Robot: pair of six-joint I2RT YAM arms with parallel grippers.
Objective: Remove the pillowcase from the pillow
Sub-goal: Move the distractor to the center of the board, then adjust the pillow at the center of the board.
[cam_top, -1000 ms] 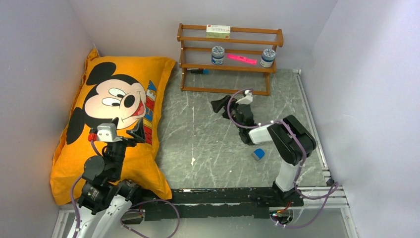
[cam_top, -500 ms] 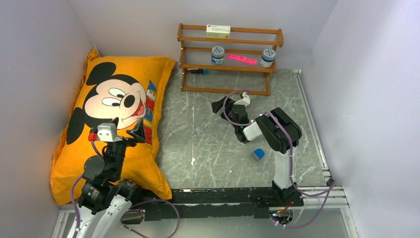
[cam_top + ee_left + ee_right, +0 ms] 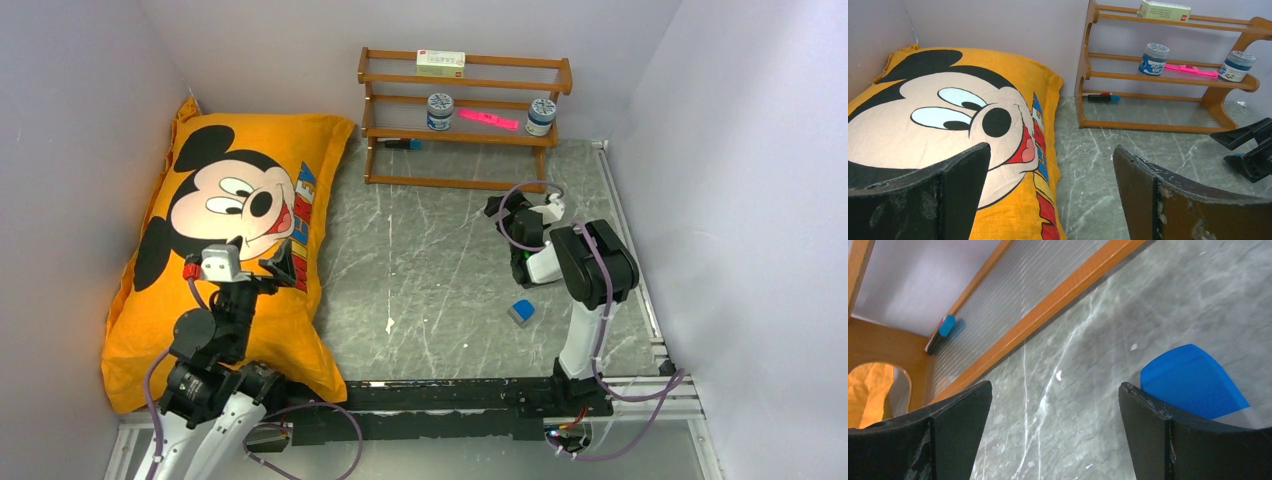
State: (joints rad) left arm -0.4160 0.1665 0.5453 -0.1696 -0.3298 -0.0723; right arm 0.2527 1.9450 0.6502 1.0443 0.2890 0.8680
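Hovering my left gripper (image 3: 272, 270), jaws apart and empty, over the pillowcase (image 3: 225, 215) lying at the table's (image 3: 430, 270) left with the pillow inside, I'm reckoning pinching fabric comes next, while my right gripper (image 3: 500, 207) is moving low over the table right of centre, also apart.

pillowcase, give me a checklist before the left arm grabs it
1. left fingers open and empty: ok
2. left fingers over the pillowcase: ok, above its near right part
3. pillowcase opening located: cannot tell, no open edge shows in any view
4. right fingers open and empty: ok
5. right fingers away from the pillowcase: ok, across the table by the wooden shelf
6. blue block away from the pillowcase: ok, it lies near the right arm
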